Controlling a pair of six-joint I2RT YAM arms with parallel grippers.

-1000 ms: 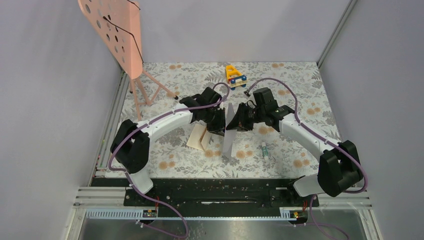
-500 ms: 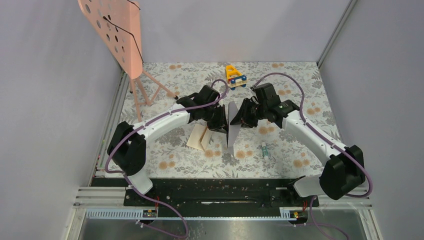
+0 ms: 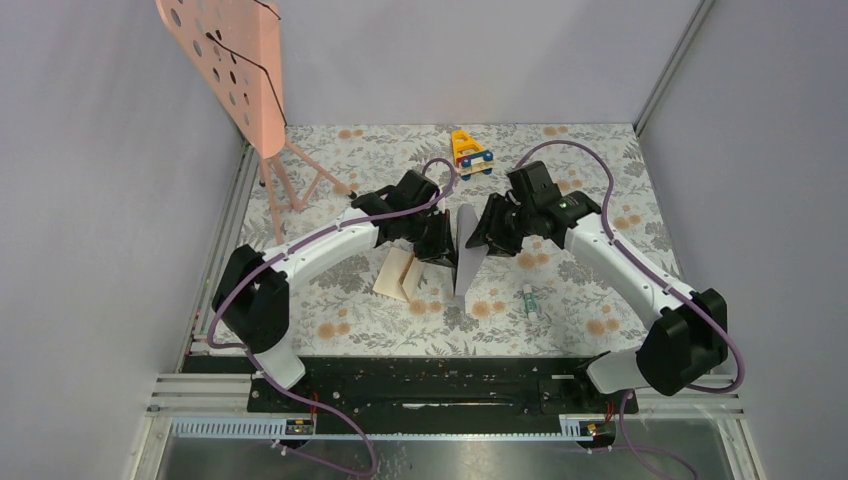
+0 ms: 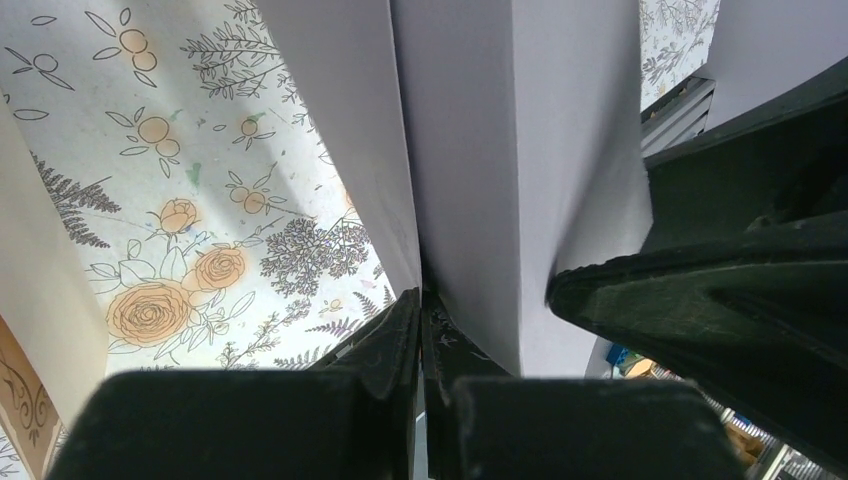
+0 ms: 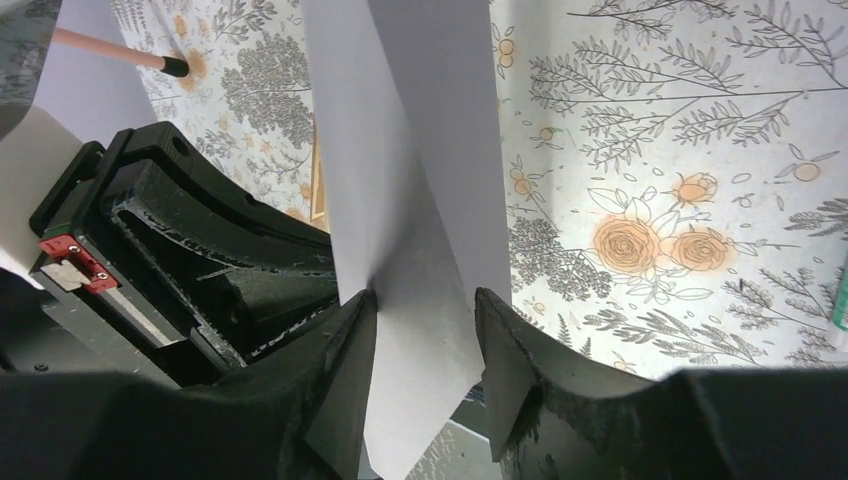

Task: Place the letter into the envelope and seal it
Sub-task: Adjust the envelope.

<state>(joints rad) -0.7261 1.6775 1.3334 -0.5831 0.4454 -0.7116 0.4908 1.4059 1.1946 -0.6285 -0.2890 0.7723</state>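
**Envelope held on edge over the desk, letter not yet in**

On your floral desk (image 3: 620, 160), with the pink perforated stand (image 3: 235, 60) at the far left, the envelope (image 3: 463, 252) stands upright between the two arms. Whether its lower edge touches the cloth you cannot tell. Your left claw (image 4: 422, 305) is pressed together on the paper, while your right claw (image 5: 425, 320) is spread, one finger on each side of the sheet and not clamping it. With only that single pinch, the envelope could sag, swing or slip free, and its pocket may fall closed. The tan letter (image 3: 400, 275) lies on the desk just left of the envelope, so nothing is inserted. The toy car (image 3: 470, 152) and the small tube (image 3: 529, 300) sit well apart. No writing reads; the tube's label is too small.
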